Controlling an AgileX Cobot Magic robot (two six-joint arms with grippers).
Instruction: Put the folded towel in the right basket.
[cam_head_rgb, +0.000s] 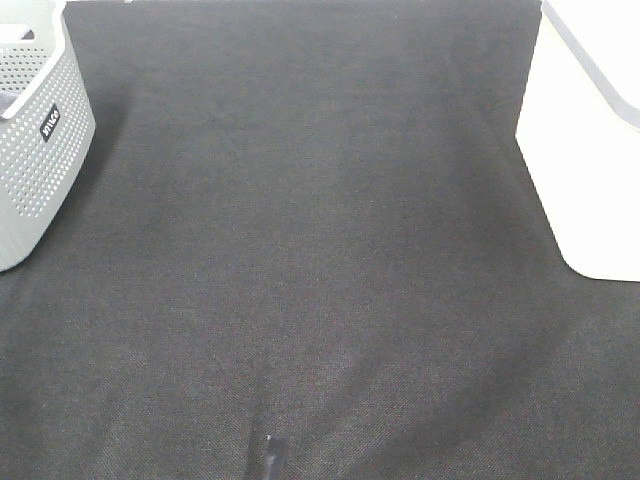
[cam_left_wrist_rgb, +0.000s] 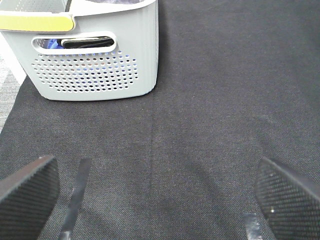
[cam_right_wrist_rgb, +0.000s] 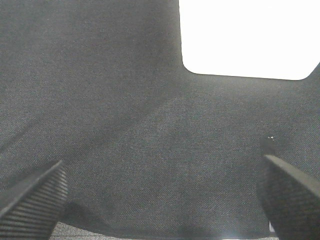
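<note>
No folded towel shows on the dark cloth. The right basket (cam_head_rgb: 590, 130) is white and stands at the right edge; it also shows in the right wrist view (cam_right_wrist_rgb: 245, 35). My right gripper (cam_right_wrist_rgb: 162, 200) is open and empty, low over the cloth, short of that basket. My left gripper (cam_left_wrist_rgb: 160, 200) is open and empty, facing the grey perforated left basket (cam_left_wrist_rgb: 95, 60). Through that basket's handle slot I see a dark folded cloth (cam_left_wrist_rgb: 85, 42) and something blue beside it.
The grey basket (cam_head_rgb: 35, 130) stands at the left edge of the exterior view. A dark cloth (cam_head_rgb: 320, 250) covers the table between the two baskets. A thin dark tip (cam_head_rgb: 270, 455) pokes in at the front edge.
</note>
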